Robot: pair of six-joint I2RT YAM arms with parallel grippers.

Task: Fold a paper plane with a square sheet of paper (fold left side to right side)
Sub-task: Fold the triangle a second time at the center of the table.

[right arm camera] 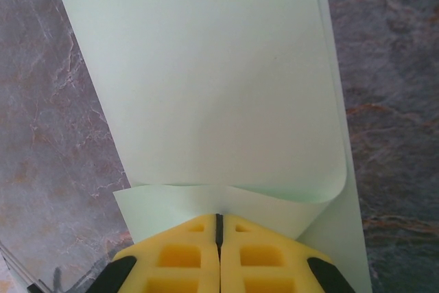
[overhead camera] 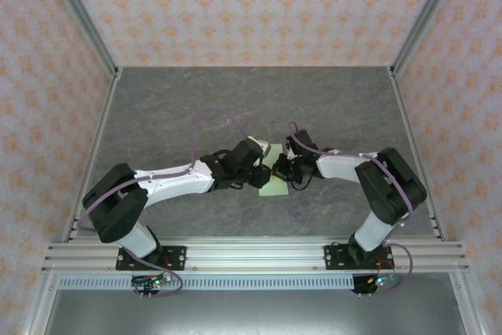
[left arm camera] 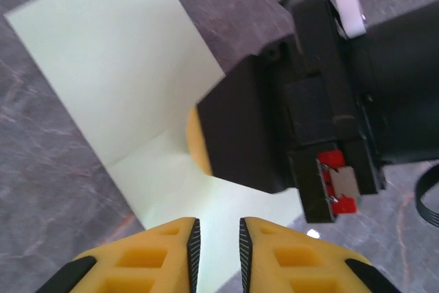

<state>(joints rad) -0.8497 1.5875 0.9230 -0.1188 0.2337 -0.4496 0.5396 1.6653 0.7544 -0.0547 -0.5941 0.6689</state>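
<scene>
Pale green square sheet of paper point(overhead camera: 271, 184) is lying on the grey marbled bench point(overhead camera: 196, 107), mid-bench between the two arms, partly folded. The bottom layer is sitting flat. The top layer is arching over it in a loose curl, not creased down.

Right end effector point(right arm camera: 219, 228) is sitting with its yellow fingers fully together, tips pressing near the sheet's middle where the curl is dipping. Can't tell if any paper is nipped between them.

Left end effector point(left arm camera: 218, 231) is showing a narrow gap between its yellow fingers. It's hovering over the sheet just beside the right one, gripping nothing visible.
</scene>
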